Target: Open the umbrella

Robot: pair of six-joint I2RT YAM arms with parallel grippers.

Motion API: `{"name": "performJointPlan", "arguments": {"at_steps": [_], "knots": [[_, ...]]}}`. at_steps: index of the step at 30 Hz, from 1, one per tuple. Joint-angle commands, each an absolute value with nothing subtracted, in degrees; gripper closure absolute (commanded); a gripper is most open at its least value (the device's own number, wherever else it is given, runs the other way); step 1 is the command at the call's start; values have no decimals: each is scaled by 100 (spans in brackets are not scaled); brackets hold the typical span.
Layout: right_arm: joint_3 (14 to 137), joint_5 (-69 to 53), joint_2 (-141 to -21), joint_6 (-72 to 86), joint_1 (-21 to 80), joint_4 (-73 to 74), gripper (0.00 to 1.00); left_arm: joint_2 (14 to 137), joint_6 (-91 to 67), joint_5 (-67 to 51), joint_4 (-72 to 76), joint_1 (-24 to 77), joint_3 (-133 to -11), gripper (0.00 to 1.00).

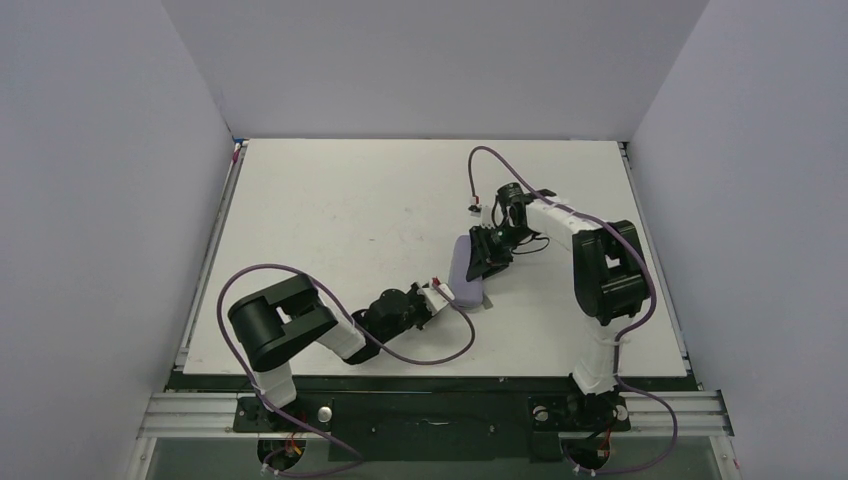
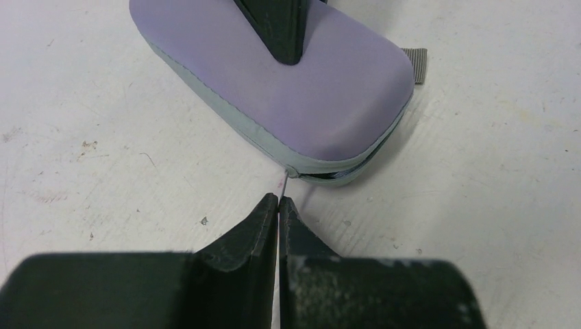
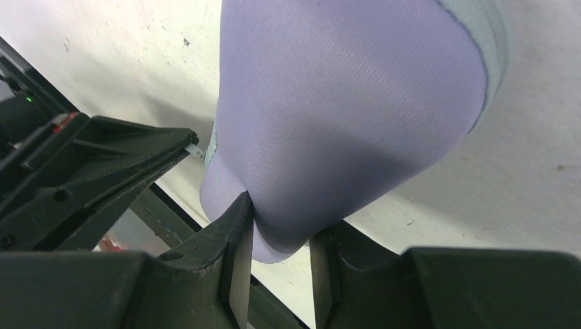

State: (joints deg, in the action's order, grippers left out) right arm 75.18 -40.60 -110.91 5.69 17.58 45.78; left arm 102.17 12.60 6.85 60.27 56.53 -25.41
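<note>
Left arm point(image 1: 300, 325) lies low across the table point(image 1: 330, 200), reaching right. The left gripper point(image 2: 279, 200) has its jaws pressed together at the near corner of the umbrella point(image 2: 288, 89). A thin zip pull point(image 2: 283, 179) runs from that corner into the tips, so I'd say it's pinching the pull, though it's tiny.

The umbrella sits mid-table between the two grippers, and all you can actually see is a rounded lavender zip-up case with a grey zip band along the edge. A little dark gap shows at the corner, so the zip looks barely started. There's a small grey loop point(image 2: 414, 65) at the near end.

On the right, the right gripper point(image 3: 281, 229) comes down on top, closed on a fold of the lavender fabric, which bunches up between its fingers.

Handling guess: light, with a soft padded skin that gives under a pinch. It'll probably slide on the table if nothing pins it. The smooth cover isn't much of a hold, so the zip pull is the bit worth grabbing, with the other gripper anchoring the body.
</note>
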Motion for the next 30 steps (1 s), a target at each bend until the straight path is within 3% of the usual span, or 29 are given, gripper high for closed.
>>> {"name": "performJointPlan", "arguments": {"at_steps": [1, 8, 25, 30], "knots": [[7751, -3107, -11422, -614, 1911, 5210, 100, 10150, 1502, 600, 6528, 5482, -2590, 100], [8099, -3094, -11619, -905, 1929, 5472, 100, 10253, 1714, -581, 6301, 5491, -2699, 100], [8071, -3334, -11615, -1261, 2062, 5845, 100, 10801, 1673, -694, 6344, 5405, -3027, 100], [8084, -3311, -11615, -1260, 2065, 5841, 100, 10899, 1564, -791, 6338, 5405, -3125, 96]]}}
